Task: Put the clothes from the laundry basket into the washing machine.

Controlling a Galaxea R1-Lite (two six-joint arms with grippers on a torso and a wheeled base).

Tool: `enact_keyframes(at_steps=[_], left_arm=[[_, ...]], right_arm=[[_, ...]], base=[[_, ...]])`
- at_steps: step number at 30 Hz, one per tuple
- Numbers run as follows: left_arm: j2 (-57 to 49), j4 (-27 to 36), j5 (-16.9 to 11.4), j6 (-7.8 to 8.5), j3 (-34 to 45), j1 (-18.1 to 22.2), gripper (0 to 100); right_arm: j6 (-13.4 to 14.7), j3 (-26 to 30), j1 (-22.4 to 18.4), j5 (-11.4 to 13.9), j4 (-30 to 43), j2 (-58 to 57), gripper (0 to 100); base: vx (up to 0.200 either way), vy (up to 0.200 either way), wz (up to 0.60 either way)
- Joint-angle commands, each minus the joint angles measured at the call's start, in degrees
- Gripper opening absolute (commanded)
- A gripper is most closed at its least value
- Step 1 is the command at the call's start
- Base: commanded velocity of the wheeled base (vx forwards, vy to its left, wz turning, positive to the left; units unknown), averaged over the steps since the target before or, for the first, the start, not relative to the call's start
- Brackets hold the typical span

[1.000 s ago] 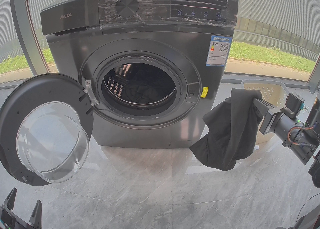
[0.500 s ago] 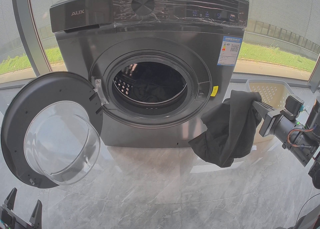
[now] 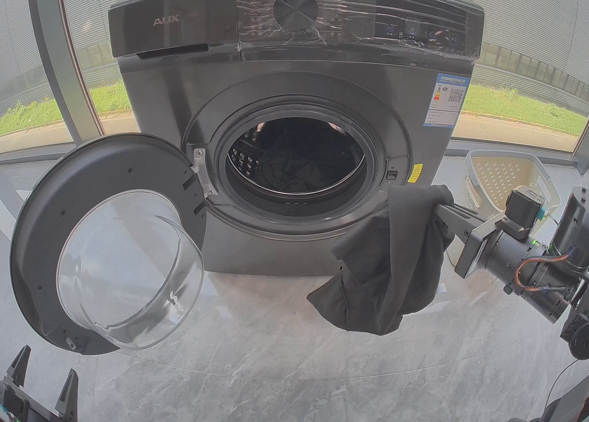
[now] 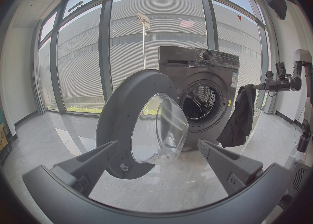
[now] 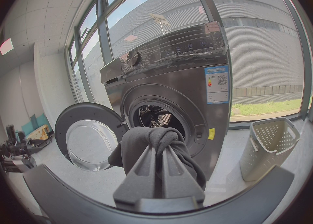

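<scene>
Carried closer since the earlier frame, the garment (image 3: 386, 264) is clamped in the right gripper (image 5: 160, 151) at four o'clock of the opening of the washing machine (image 3: 294, 73), not yet loaded; dark clothes (image 3: 288, 165) are already lodged inside, and the left gripper (image 4: 156, 143) is held open.

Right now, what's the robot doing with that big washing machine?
The robot is loading laundry. Its right gripper is shut on a dark garment, which hangs in the air in front of the washing machine, just right of the round opening. The door is swung wide open, and dark clothes already lie in the drum. The laundry basket stands on the floor to the machine's right. The left gripper is open and empty, low down.
</scene>
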Motion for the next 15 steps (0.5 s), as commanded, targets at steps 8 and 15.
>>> enact_keyframes(at_steps=[8, 15], left_arm=[[-0.35, -1.74, -0.62, -0.37, -2.50, 0.34, 100], [13.71, -2.79, -13.98, -0.29, -11.12, 0.08, 100]], right_arm=[[3.27, -4.63, 4.77, -0.61, -1.01, 5.30, 0], [3.53, -8.14, 7.59, 0.18, -2.24, 8.90, 0]], base=[[0.000, 0.000, 0.00], [0.000, 0.000, 0.00]])
